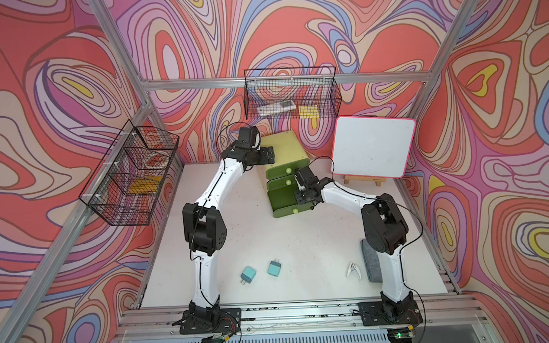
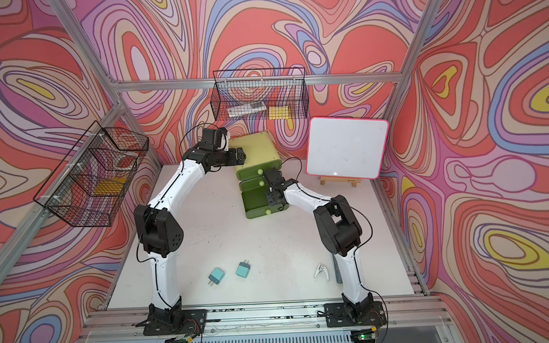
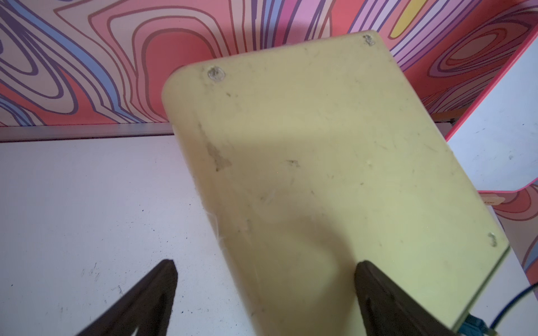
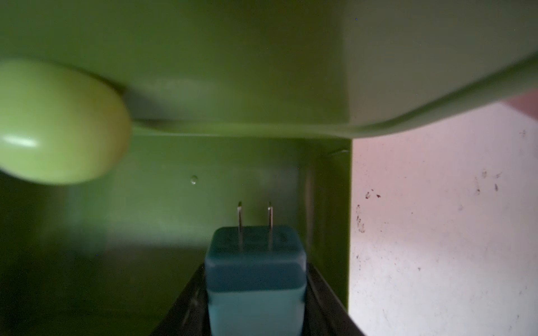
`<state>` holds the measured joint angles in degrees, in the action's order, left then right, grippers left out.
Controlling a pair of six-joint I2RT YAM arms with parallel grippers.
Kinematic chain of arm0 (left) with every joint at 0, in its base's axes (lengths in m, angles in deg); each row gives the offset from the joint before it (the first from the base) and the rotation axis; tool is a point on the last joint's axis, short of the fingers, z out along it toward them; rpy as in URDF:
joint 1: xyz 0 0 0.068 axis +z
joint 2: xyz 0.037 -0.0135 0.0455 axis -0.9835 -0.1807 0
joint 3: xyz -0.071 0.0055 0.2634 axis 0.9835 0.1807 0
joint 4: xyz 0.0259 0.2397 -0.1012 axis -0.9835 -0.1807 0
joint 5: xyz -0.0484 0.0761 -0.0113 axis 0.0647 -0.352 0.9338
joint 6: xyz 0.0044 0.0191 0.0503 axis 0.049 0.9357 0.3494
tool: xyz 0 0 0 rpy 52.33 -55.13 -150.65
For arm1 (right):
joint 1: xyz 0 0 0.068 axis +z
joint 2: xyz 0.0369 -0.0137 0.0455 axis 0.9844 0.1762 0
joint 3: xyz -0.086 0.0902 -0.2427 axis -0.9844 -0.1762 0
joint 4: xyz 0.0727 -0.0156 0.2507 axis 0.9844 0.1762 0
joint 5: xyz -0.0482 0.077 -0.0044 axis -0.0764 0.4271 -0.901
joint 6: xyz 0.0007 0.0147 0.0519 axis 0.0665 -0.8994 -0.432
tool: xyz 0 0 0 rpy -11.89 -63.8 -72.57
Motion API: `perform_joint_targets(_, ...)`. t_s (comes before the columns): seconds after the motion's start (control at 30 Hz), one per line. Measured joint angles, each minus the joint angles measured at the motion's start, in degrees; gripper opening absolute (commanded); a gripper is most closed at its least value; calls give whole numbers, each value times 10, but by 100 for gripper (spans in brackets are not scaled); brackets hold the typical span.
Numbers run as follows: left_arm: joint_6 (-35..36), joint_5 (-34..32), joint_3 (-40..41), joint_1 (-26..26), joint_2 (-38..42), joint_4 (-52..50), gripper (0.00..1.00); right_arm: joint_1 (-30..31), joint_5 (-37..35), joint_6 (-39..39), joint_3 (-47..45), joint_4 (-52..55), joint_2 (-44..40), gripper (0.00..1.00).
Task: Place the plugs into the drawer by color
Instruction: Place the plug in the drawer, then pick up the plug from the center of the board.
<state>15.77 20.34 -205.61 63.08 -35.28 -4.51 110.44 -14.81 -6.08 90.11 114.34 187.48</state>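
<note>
Right wrist view: your right gripper (image 4: pixel 256 272) clamps a teal plug (image 4: pixel 255 250) by its sides inside the pulled-out bottom drawer (image 4: pixel 334 218). The prongs point away from the gripper, deeper into the drawer, close beside one side wall. No other plug shows in the part of that drawer you can see. Your left gripper (image 3: pixel 266 263) hangs wide and empty over the top of the chest (image 1: pixel 286 146). A second teal plug (image 1: pixel 248 274) and a third teal plug (image 1: pixel 274 268) lie on the table (image 1: pixel 300 240), nearer the left arm's base. Both upper drawers are shut, their contents hidden.
</note>
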Motion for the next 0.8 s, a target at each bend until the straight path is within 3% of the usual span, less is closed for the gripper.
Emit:
perform_joint_targets(0.13,0,0,0,0,0,0,94,-2,2,2,1,3,-3,63)
perform_joint_targets(0.27,0,0,0,0,0,0,94,-2,20,5,-9,5,-26,63)
perform_joint_targets(0.43,0,0,0,0,0,0,94,22,57,20,-115,-22,-151,65)
perform_joint_targets(0.6,0,0,0,1,0,0,94,163,54,37,-221,-63,-253,68)
perform_joint_targets(0.8,0,0,0,1,0,0,94,315,20,18,-255,-70,-214,76)
